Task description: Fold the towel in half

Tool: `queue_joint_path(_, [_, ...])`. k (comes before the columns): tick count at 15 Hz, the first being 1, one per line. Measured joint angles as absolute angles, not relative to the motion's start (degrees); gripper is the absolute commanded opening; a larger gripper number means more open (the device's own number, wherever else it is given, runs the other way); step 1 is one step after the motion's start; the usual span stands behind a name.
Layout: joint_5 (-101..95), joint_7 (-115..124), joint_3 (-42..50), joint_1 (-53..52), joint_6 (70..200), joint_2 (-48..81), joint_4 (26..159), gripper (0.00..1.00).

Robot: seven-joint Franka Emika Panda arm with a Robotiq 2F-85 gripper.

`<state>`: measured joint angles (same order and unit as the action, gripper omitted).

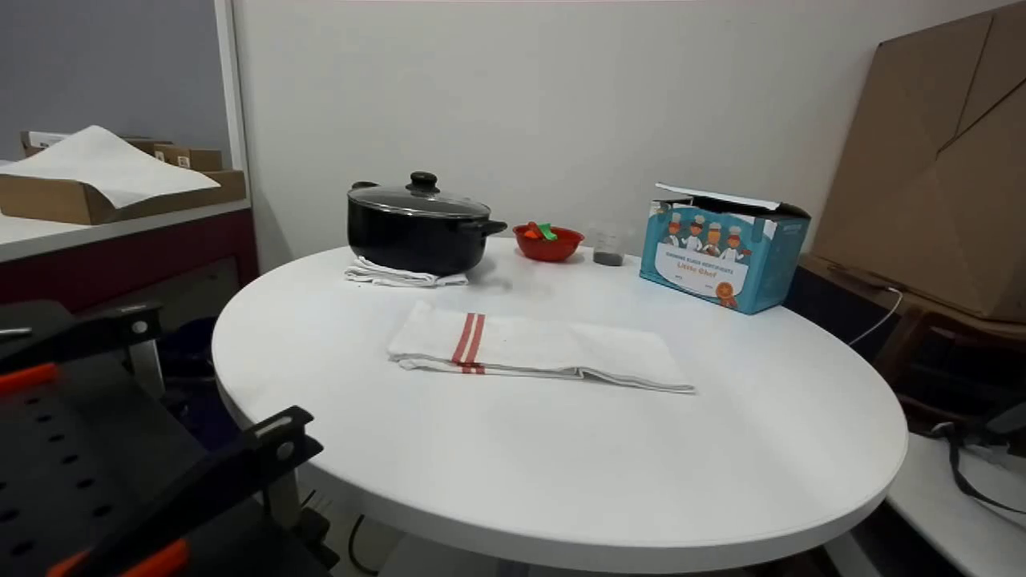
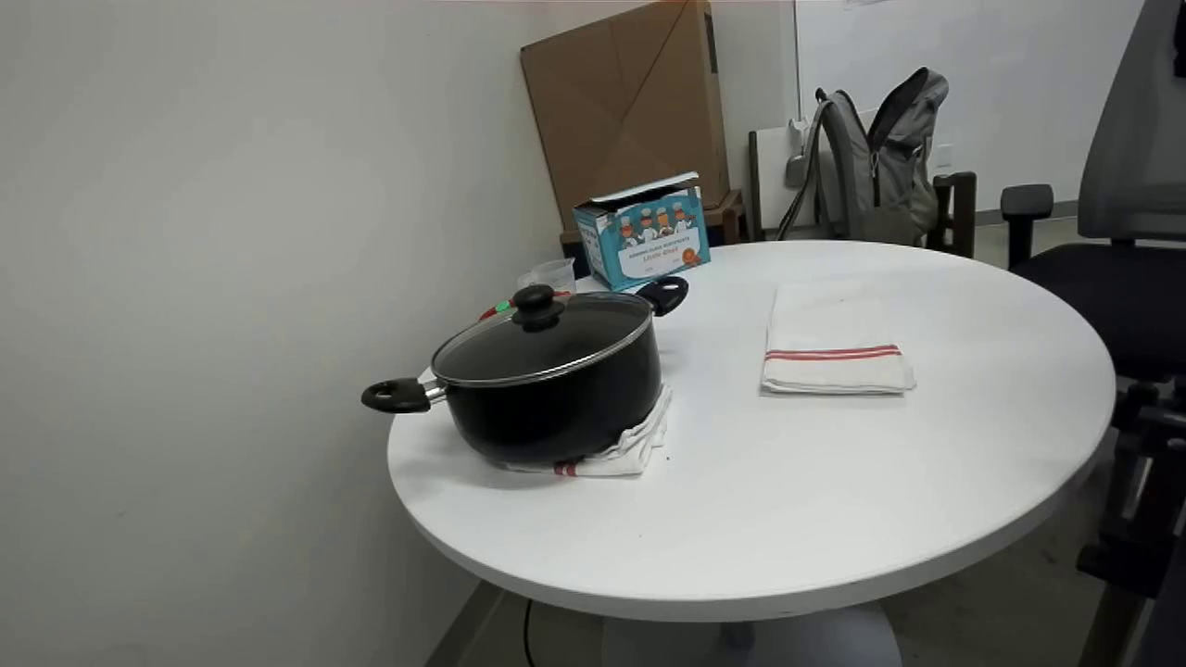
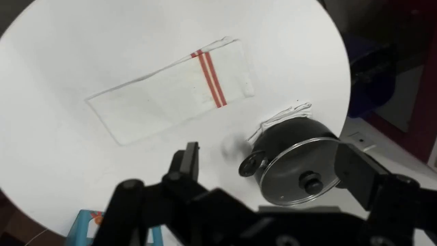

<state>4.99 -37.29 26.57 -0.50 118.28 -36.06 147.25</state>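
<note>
The towel is a thin white cloth with two red stripes across it near one end. It lies flat on the round white table as a long layered strip, its long edges slightly offset. It shows in both exterior views (image 1: 561, 349) (image 2: 829, 320) and in the wrist view (image 3: 160, 97). My gripper (image 3: 269, 159) shows only in the wrist view, with its two fingers wide apart and nothing between them. It hangs above the table, apart from the towel, and the black pot appears behind the gap between its fingers. No gripper shows in either exterior view.
A black lidded pot (image 1: 417, 232) (image 2: 556, 408) (image 3: 300, 164) stands partly on a smaller folded white cloth (image 1: 393, 274) (image 2: 639, 445). A red bowl (image 1: 549, 247), a clear cup (image 1: 609, 250) and a blue box (image 1: 721, 252) (image 2: 649, 236) stand near the wall. The round table (image 1: 561, 465) has a curved edge.
</note>
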Motion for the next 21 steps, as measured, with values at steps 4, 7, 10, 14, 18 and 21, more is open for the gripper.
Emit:
queue_joint_path(4, [2.97,-32.56,20.60,3.98,130.35,-35.12,149.59,1.00])
queue_joint_path(7, [-0.90,-27.36,16.63,6.14,139.32,-33.30,152.17,1.00])
queue_joint_path(10, [-4.37,-21.97,13.40,7.60,142.95,-30.05,153.90,1.00])
queue_joint_path(14, [-5.05,-17.09,10.66,7.49,142.98,-23.57,154.45,1.00])
queue_joint_path(18, [-5.04,-12.35,7.52,6.24,143.14,-18.33,154.31,1.00])
queue_joint_path(21, [-5.47,-9.23,3.71,4.59,144.01,-16.57,154.41,1.00])
